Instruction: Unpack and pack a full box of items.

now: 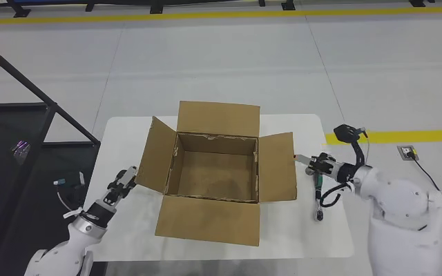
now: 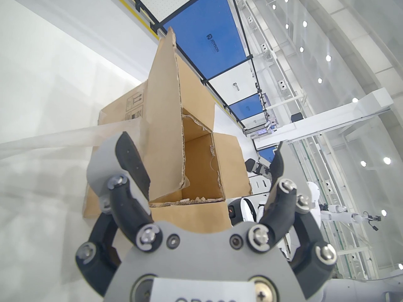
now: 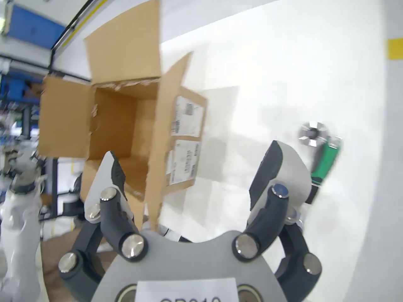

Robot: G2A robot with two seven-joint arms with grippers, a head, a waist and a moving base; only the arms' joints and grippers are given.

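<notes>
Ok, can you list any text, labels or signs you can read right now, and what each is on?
Brown cardboard box, outer wall: printed handling pictograms, upward arrows among them; no words legible.
Two white shipping labels on the box's other side: print blurred, unreadable.
White tags on both wrist plates: cut off by the frame, unreadable.
Blue wall panels: small logo, not clearly legible.

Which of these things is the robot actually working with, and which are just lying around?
Part of the job:
cardboard box, open and empty; green-handled tool on the table beside it, likely an unpacked item; left gripper and right gripper, both open.

Just lying about:
floor socket; small gadget on the dark stand beside the table.
</notes>
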